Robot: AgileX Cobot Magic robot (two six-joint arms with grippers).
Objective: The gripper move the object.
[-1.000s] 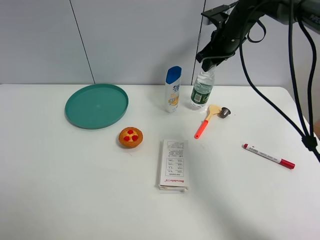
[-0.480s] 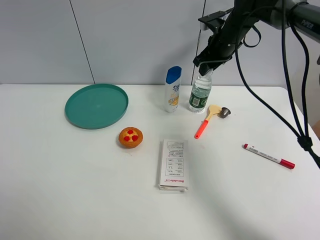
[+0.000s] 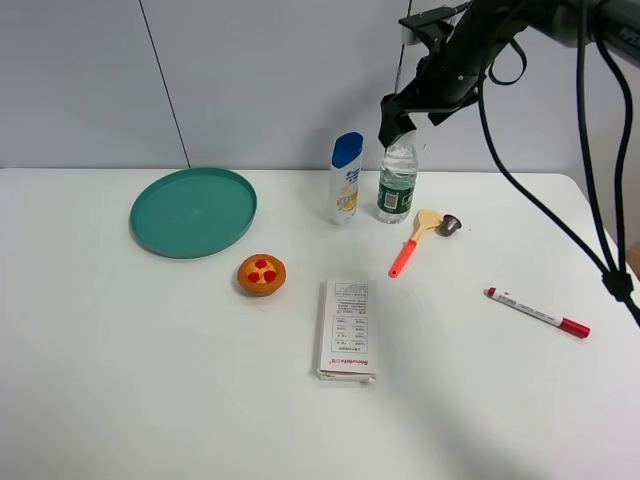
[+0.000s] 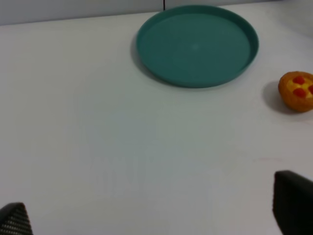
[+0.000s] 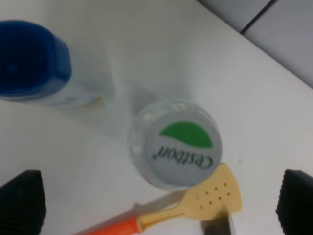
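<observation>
The clear water bottle point(image 3: 397, 188) with a green label stands upright on the white table, just right of the white shampoo bottle point(image 3: 346, 180). My right gripper point(image 3: 404, 124) hangs directly over its cap, jaws wide open and holding nothing. In the right wrist view the white and green cap point(image 5: 176, 142) lies below and between the two black fingertips point(image 5: 19, 200), which stand far apart. My left gripper point(image 4: 154, 215) is open and empty over bare table, with only its fingertips point(image 4: 293, 200) showing.
A teal plate point(image 3: 193, 211) lies at the back left, with an orange tart point(image 3: 261, 274) in front of it. A white box point(image 3: 346, 328) lies mid-table. A spatula with an orange handle point(image 3: 413, 240) and a small dark cup point(image 3: 450, 224) sit right of the bottle. A red marker point(image 3: 537, 312) lies at the right.
The water bottle has barely moved and stands upright. My right gripper has moved slightly left and sits at about the same height over the cap.
</observation>
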